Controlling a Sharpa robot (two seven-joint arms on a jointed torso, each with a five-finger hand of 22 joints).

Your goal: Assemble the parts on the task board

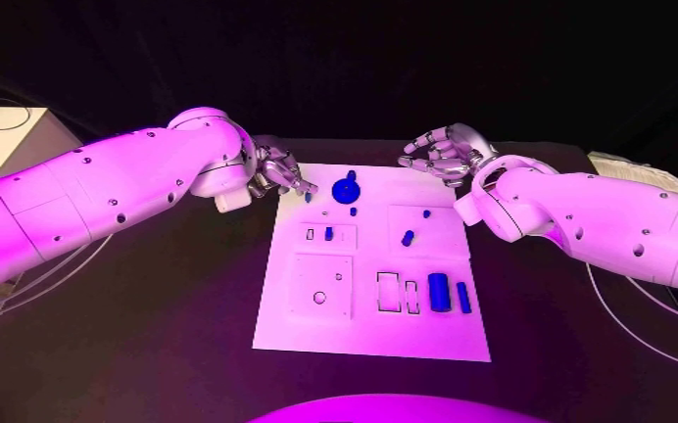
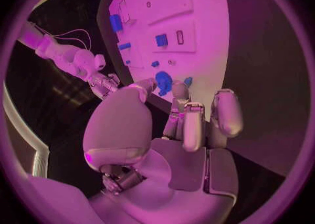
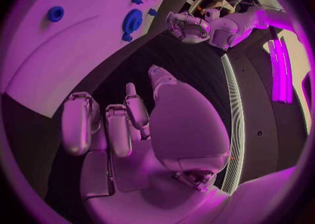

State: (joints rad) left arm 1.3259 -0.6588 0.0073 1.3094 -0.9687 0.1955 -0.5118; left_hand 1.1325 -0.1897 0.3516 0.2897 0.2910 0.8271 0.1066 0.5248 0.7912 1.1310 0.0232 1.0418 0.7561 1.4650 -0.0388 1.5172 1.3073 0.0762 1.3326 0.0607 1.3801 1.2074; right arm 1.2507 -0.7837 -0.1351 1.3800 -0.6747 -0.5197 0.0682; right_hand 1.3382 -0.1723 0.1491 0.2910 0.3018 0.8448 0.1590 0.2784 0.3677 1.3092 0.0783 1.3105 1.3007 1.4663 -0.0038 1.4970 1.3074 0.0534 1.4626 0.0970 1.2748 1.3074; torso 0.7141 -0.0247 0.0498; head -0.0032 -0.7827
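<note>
— Looking at the task board (image 1: 370, 340), where did you find the parts?

— You had a round blue part (image 1: 346, 189) standing near its far edge, small blue pieces (image 1: 407, 238) mid-board, and two blue cylinders (image 1: 440, 291) beside the near right recesses.

— And your left hand (image 1: 277, 174)?

— It hovered at the board's far left corner, a small blue part (image 1: 309, 197) at its fingertips; you couldn't tell whether it was pinched.

— Your right hand (image 1: 444, 154)?

— It hung beyond the far right corner, fingers loosely curled yet apart, holding nothing.

matt white task board (image 1: 370, 330), glossy blue parts (image 1: 440, 291)
</note>
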